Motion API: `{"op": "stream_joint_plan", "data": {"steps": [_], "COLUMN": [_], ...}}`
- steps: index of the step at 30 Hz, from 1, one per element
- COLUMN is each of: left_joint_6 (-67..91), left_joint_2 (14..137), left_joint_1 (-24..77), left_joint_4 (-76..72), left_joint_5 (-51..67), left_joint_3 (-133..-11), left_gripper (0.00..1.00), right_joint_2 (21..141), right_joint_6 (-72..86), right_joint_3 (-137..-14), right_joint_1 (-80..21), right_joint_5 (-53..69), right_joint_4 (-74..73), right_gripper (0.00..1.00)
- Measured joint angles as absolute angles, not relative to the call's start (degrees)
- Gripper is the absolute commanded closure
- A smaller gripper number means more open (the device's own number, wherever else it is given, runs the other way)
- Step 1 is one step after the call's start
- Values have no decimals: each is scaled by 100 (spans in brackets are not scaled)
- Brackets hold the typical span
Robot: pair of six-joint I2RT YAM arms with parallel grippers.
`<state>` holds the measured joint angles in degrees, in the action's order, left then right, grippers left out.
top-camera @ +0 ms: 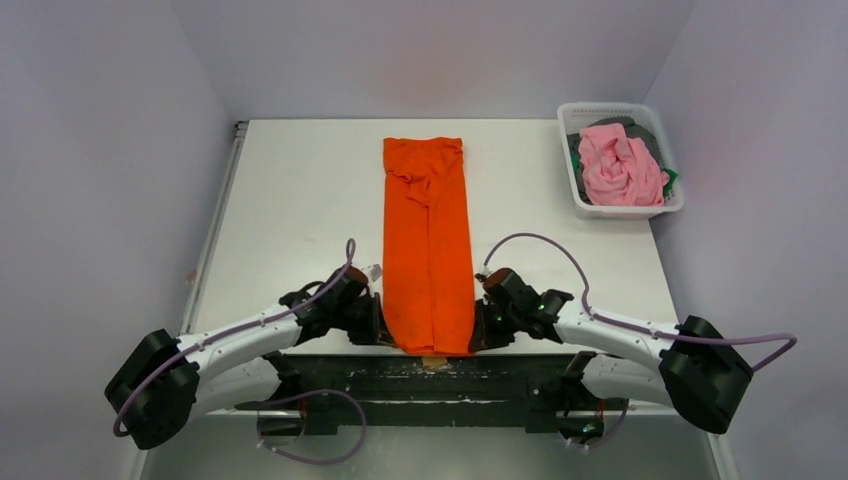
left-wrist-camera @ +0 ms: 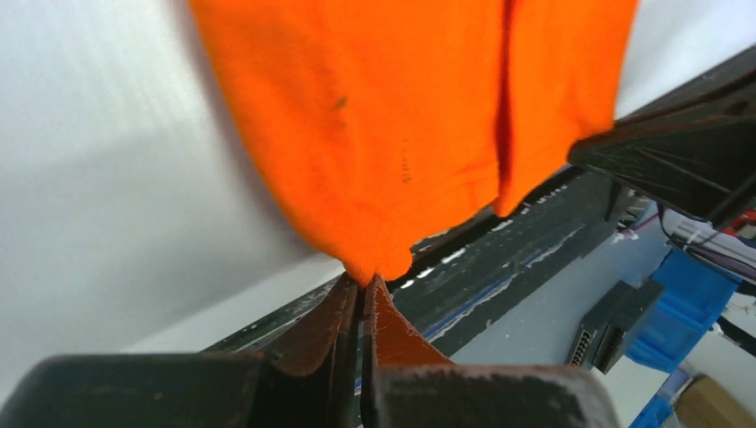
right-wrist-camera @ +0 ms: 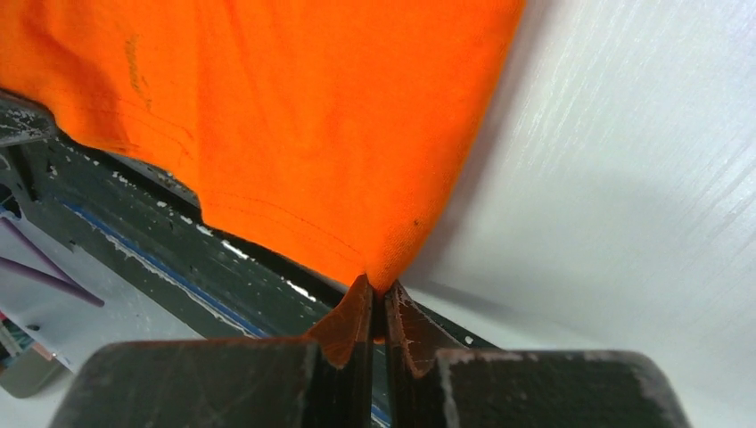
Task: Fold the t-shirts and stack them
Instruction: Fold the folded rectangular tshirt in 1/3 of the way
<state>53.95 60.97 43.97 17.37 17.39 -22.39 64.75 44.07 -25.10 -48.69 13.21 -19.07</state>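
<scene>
Lengthwise down the middle of the white table (top-camera: 290, 200) lies the orange t-shirt (top-camera: 428, 250), folded into a narrow strip from far edge to near edge. The left gripper (left-wrist-camera: 364, 290) and right gripper (right-wrist-camera: 379, 294) each pinch one near corner, jaws pressed together on cloth. At the far right corner, a crumpled pink t-shirt (top-camera: 618, 165) tops darker t-shirts (top-camera: 650, 140) in a white basket (top-camera: 600, 108).

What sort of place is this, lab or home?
Likely a robot lab test cell: white table boxed in by plain walls, left arm and right arm mounted at its near edge, basket of t-shirts, orange t-shirt laid out.
</scene>
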Motion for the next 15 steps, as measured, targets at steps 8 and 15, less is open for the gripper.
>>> {"op": "stream_joint_plan", "data": {"steps": [8,15], "left_joint_6": [5052,4886], "left_joint_2": [6114,6895], "left_joint_1": [4311,3428], "left_joint_4": [1728,1490], "left_joint_5": [1850,1798], "left_joint_3": [-3096,-3861], "left_gripper": [100,100], "right_joint_2": [6539,7260], "right_joint_6": [4287,4154], "right_joint_3": [-3347,-4285], "right_joint_1": [-4731,-3747], "right_joint_5": [1122,1096], "right_joint_4": [-2294,-2132], "right_gripper": [99,99]}}
